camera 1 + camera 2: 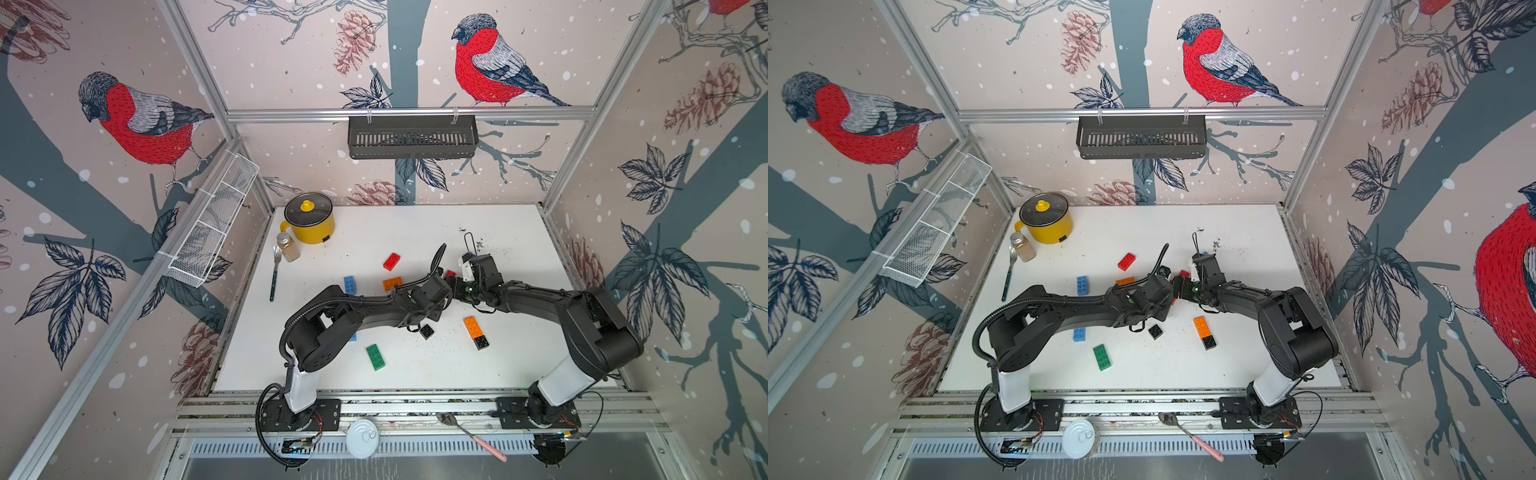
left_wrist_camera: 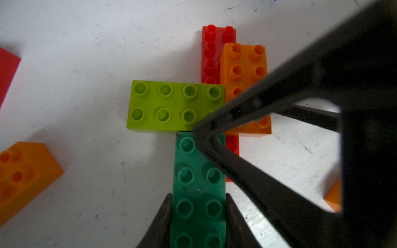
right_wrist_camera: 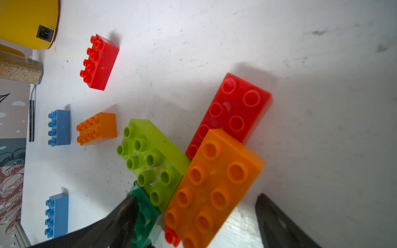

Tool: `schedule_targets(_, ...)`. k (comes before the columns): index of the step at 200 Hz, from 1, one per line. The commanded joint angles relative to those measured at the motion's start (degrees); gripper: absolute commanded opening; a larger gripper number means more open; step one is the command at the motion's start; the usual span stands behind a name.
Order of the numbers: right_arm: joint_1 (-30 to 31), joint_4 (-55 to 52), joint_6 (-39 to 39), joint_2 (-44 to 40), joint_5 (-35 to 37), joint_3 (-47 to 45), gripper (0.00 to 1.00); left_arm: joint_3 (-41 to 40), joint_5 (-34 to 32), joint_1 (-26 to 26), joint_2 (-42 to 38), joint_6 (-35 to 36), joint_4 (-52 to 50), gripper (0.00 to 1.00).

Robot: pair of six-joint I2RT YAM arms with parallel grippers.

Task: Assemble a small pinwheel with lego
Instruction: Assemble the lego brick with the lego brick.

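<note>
Left gripper (image 2: pixel 198 199): reaching in from 8 o'clock, pinching the dark green brick (image 2: pixel 198 171) across its narrow sides.
Red brick (image 1: pixel 450 273): peeking out between both wrists, lying under the cluster.
Orange brick (image 3: pixel 214 189): sitting on the red, its long axis pointing slightly askew between the right jaws.
Right gripper (image 3: pixel 196 199): hanging spread wide at 3 o'clock, straddling the orange brick without touching it. It looks the nearer arm for the next move.

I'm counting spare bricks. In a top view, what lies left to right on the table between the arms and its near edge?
In order: blue plastic brick → dark green oblong plastic brick → small black square brick → orange oblong plastic brick.
</note>
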Motion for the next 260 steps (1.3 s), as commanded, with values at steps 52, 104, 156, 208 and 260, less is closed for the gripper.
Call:
schedule_targets(52,-0.03,-10.74,0.48,0.57,7.55,-0.80,0.79,1.79,-1.40,0.45,0.76,0.63,-3.16,0.00)
schedule_targets(104,-0.87,-10.50,1.96,1.21,7.65,-2.47,0.77,2.90,-1.94,0.60,2.20,0.78,-3.64,0.01)
schedule_targets(156,-1.69,-9.60,2.24,-1.31,4.54,-1.75,0.77,3.11,-2.10,1.13,1.65,1.39,-3.98,0.07)
schedule_targets(208,-2.07,-8.87,3.34,-2.87,0.62,-0.41,0.80,3.69,-1.96,1.86,0.99,2.34,-4.45,0.27)
schedule_targets(260,-2.95,-8.09,3.11,-3.96,-3.43,-0.01,0.86,4.95,-0.10,1.91,-0.10,3.52,-4.26,0.44)
